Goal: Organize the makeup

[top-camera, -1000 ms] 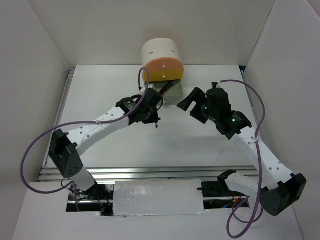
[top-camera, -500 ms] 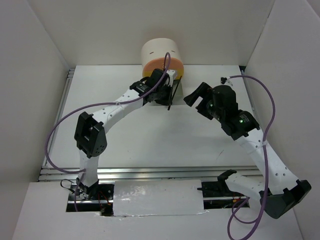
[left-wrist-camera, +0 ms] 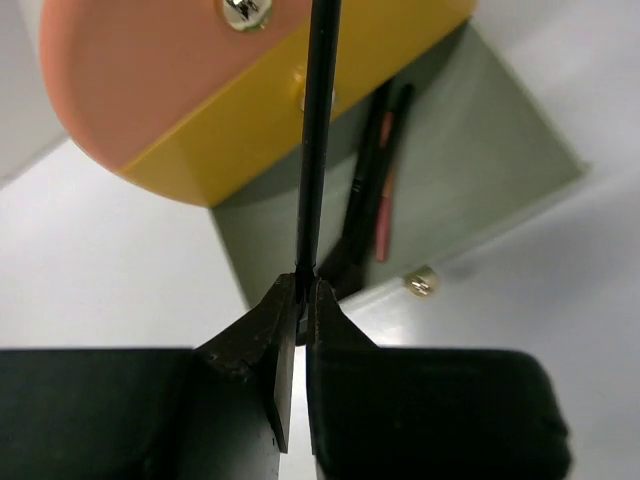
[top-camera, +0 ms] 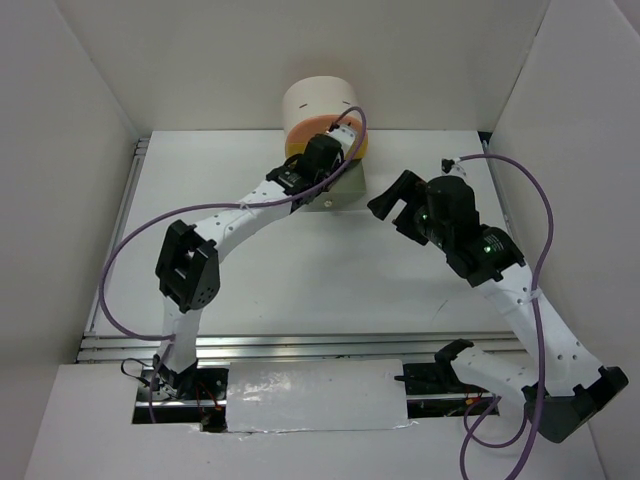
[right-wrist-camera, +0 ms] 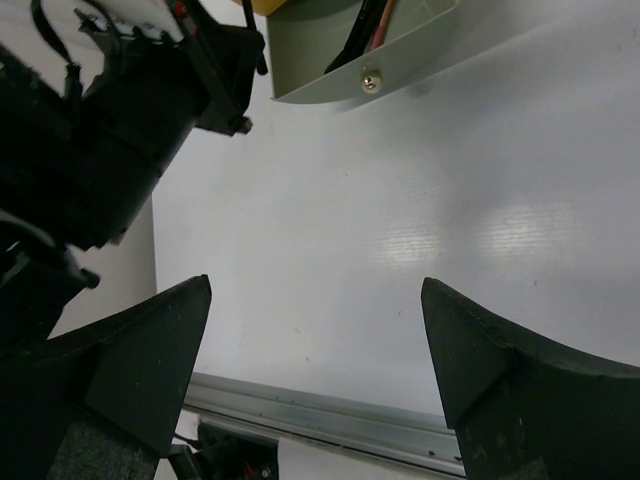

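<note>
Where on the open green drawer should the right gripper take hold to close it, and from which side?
Probably the small brass knob, approached from the front, jaws either side. It alone projects from the drawer's flat front wall; the left gripper holds a black stick over the interior.

Reading no text, label, brand, number or sign in any of the views.
</note>
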{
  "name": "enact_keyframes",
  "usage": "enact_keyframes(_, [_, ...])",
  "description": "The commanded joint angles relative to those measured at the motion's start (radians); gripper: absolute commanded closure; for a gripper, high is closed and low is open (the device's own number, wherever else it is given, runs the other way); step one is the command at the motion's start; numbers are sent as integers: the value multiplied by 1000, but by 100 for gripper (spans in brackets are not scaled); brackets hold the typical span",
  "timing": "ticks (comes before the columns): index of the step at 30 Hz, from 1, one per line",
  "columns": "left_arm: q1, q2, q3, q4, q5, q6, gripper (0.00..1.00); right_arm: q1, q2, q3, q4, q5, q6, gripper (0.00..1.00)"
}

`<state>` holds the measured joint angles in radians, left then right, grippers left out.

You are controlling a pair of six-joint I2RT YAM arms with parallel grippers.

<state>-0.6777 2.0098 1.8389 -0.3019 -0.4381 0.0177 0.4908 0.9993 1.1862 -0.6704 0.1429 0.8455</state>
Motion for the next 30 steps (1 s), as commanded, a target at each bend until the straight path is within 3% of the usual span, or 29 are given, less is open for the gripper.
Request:
enact_keyframes(1, [-11, 59, -15, 202, -135, 191, 100, 22, -28, 29, -6, 14, -17, 6])
enact_keyframes(8, [-2, 78, -99, 359, -145, 358, 96, 29, -22, 30, -15, 35, -28, 6])
enact_keyframes(16, [99, 83, -96, 305, 56, 289, 88, 31, 2, 36, -31, 20, -29, 7])
enact_keyframes(27, [86, 90, -112, 248, 85, 248, 89, 31, 33, 47, -18, 11, -29, 8])
enact_keyframes(30, [73, 84, -124, 247, 90, 246, 81, 32, 33, 39, -14, 4, -26, 8])
